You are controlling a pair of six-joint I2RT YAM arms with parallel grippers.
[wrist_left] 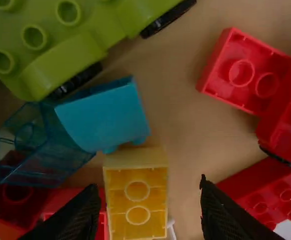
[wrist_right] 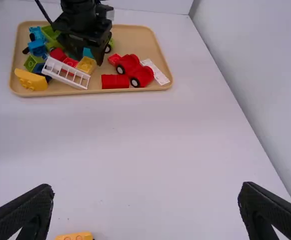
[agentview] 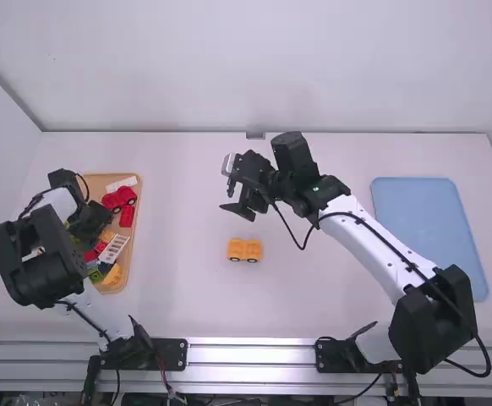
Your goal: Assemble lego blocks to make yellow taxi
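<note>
In the high view, an orange-yellow wheeled piece (agentview: 245,249) stands on the table near the middle; its edge (wrist_right: 74,236) shows in the right wrist view. My left gripper (agentview: 94,228) is low over the tray of bricks. Seen from its wrist, the left gripper (wrist_left: 148,197) is open above a pale yellow brick (wrist_left: 137,195), which lies between the fingertips, closer to one. The same yellow brick (wrist_right: 86,65) is in the tray. My right gripper (agentview: 230,186) hangs above the table beyond the wheeled piece; in its wrist view the right gripper (wrist_right: 146,197) is wide open, holding nothing.
The tan tray (wrist_right: 98,91) holds red car pieces (wrist_right: 130,67), a white ladder-like piece (wrist_right: 65,73), a yellow curved piece (wrist_right: 31,80) and several green and blue bricks. Against the yellow brick lies a teal block (wrist_left: 105,117). A blue tray (agentview: 428,228) is at the right.
</note>
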